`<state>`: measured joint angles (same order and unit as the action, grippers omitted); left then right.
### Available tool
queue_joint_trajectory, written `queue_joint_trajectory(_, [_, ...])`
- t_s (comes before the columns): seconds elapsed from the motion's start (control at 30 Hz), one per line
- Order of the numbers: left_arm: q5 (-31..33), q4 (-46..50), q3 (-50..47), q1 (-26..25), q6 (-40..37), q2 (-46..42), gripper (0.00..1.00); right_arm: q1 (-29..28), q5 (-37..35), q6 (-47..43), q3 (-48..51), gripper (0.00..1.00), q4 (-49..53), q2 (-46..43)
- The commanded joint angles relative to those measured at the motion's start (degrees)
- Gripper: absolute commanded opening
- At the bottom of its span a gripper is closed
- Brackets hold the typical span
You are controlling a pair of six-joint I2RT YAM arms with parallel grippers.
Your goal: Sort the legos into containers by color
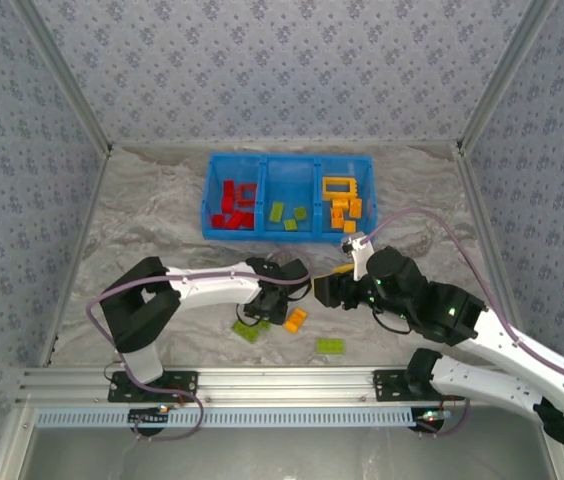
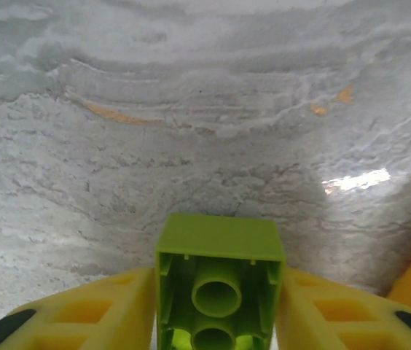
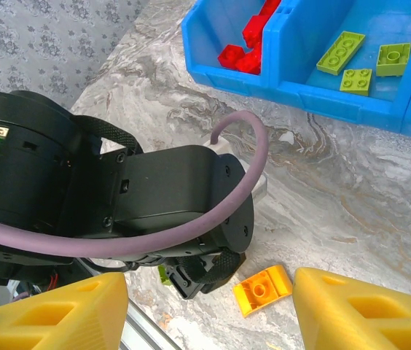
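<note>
L gripper (image 2: 218,324) is closing on a lime green brick (image 2: 220,270) btwn its yellow fingers (image 2: 96,317), not yet gripping it. The brick's hollow underside w/ round tubes is facing the cam, w/ the marbled table (image 2: 205,131) lying beyond. Can't tell if it's lifted clear.

R gripper (image 3: 209,313) is standing part open, holding nothing. Its fingers (image 3: 369,310) are high above the table, well away from an orange brick (image 3: 264,288), which has one stud and is lying on the table beside the L arm's black wrist (image 3: 176,197).

Blue tray (image 1: 262,234) is sitting at the table's far side. It's carrying red bricks (image 1: 234,205) in its L compartment, green plates (image 1: 287,213) in the mid one, and orange pieces incl. a hollow frame (image 1: 339,186) in the R one. A flat green brick (image 1: 329,345) is lying loose near the arms.
</note>
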<state>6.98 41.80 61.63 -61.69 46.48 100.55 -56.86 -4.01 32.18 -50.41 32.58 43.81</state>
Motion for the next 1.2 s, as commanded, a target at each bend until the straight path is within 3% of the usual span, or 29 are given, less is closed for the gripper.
queue_joint_trajectory(0.0, [0.4, -0.3, -0.5, 0.3, 0.3, 0.4, 0.38, -0.5, 0.2, 1.1, 0.9, 0.64, 0.0, -0.6])
queue_joint_trajectory(0.1, [1.7, -0.2, -0.7, 0.3, 0.5, -0.6, 0.32, -0.5, 0.0, 1.2, 1.0, 0.64, 0.2, -0.7])
queue_joint_trajectory(0.23, [4.6, 3.8, 3.3, 1.0, -0.9, -3.4, 0.32, -0.5, -0.2, 0.4, 0.6, 0.64, 0.1, -1.1])
queue_joint_trajectory(0.5, [-0.6, 8.9, 24.2, 14.5, -9.6, -6.5, 0.32, -1.4, -0.6, -8.0, -1.1, 0.65, -8.0, 0.3])
queue_joint_trajectory(0.73, [-3.9, 4.2, 40.9, 21.4, -15.5, 5.1, 0.32, -2.3, -8.0, -12.2, -0.6, 0.64, -17.9, 8.2])
queue_joint_trajectory(1.03, [0.3, 5.8, 67.5, 25.0, -17.8, 31.0, 0.31, -3.2, -13.0, -12.6, 1.4, 0.65, -26.5, 13.2])
queue_joint_trajectory(1.17, [0.6, 5.8, 74.4, 25.9, -18.1, 38.7, 0.31, -4.2, -14.5, -11.9, 3.4, 0.65, -29.3, 13.2])
